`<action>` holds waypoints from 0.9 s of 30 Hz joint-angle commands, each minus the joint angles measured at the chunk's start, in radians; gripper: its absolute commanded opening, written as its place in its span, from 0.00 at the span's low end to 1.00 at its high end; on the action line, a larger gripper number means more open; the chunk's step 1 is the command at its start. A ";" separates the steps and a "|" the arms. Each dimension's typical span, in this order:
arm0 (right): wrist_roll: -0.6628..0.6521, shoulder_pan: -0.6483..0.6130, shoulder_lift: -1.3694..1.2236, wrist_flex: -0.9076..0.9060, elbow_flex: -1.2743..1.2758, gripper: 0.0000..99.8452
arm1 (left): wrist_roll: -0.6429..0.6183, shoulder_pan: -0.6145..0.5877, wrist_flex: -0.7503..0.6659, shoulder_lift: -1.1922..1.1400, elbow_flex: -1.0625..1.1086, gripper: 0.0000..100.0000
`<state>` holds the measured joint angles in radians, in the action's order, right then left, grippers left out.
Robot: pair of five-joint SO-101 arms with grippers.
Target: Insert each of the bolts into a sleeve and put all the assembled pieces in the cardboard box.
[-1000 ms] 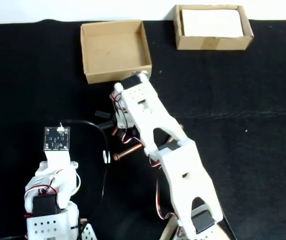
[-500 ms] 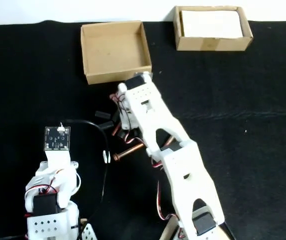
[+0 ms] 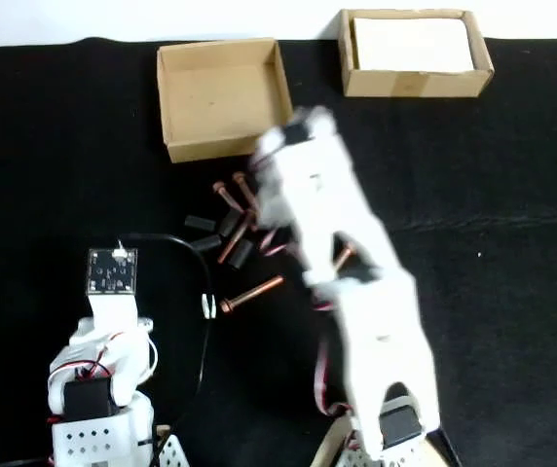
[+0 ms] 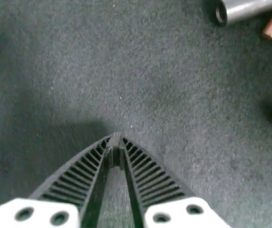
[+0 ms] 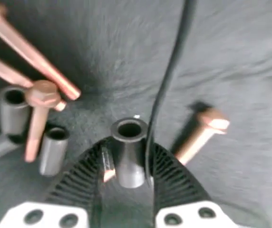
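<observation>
Left arm (image 3: 98, 370) sits folded at 7 o'clock on the worktop (image 3: 512, 292). Its jaws are pressed together on nothing, above bare cloth. The cardboard box (image 3: 222, 92) stands at 11 o'clock and holds no assembled piece that can be seen. Just toward 6 o'clock of it, at the worktop's centre, copper-coloured bolts (image 3: 252, 293) and dark sleeves (image 3: 199, 223) lie loose in a scatter, some touching, and none visibly has a bolt through it. Right arm (image 3: 376, 321) extends from 5 o'clock over this scatter. Its jaws are clamped on one held sleeve (image 5: 128, 152), bore facing outward, with a stray bolt (image 5: 200, 133) near it. A second box (image 3: 415, 53) with white contents stands at 1 o'clock. Assessment: the task is at its start, with a first sleeve in hand and every insertion and every boxing still outstanding.
</observation>
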<state>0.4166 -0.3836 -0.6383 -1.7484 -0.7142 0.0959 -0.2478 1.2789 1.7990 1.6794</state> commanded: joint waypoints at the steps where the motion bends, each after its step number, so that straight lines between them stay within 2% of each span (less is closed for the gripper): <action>1: -0.097 0.128 0.332 -0.013 0.090 0.01 | 0.080 -0.004 0.011 0.005 -0.010 0.01; 4: -0.233 0.269 0.567 -0.013 0.243 0.01 | 0.321 -0.002 -0.008 0.005 -0.053 0.02; 5: -0.288 0.315 0.639 -0.013 0.302 0.01 | 0.367 0.001 -0.038 0.005 -0.062 0.03; 9: -0.477 0.507 0.903 -0.012 0.567 0.01 | 0.379 0.002 -0.180 -0.004 -0.102 0.06; 13: -0.621 0.679 1.095 0.008 0.875 0.01 | 0.350 0.033 -0.204 -0.005 -0.216 0.09; 16: -0.690 0.771 1.205 0.117 1.133 0.01 | 0.348 0.107 -0.203 -0.042 -0.341 0.09; 19: -0.700 0.805 1.317 0.294 1.380 0.01 | 0.301 0.188 -0.203 -0.216 -0.469 0.09; 23: -0.700 0.792 1.478 0.527 1.685 0.01 | 0.176 0.303 -0.193 -0.618 -0.737 0.09; 27: -0.697 0.762 1.596 0.803 1.992 0.01 | 0.097 0.524 -0.055 -1.029 -1.073 0.09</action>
<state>-0.2754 0.3989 0.8669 -1.1408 1.0779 0.2401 0.1235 1.1500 1.0840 0.8753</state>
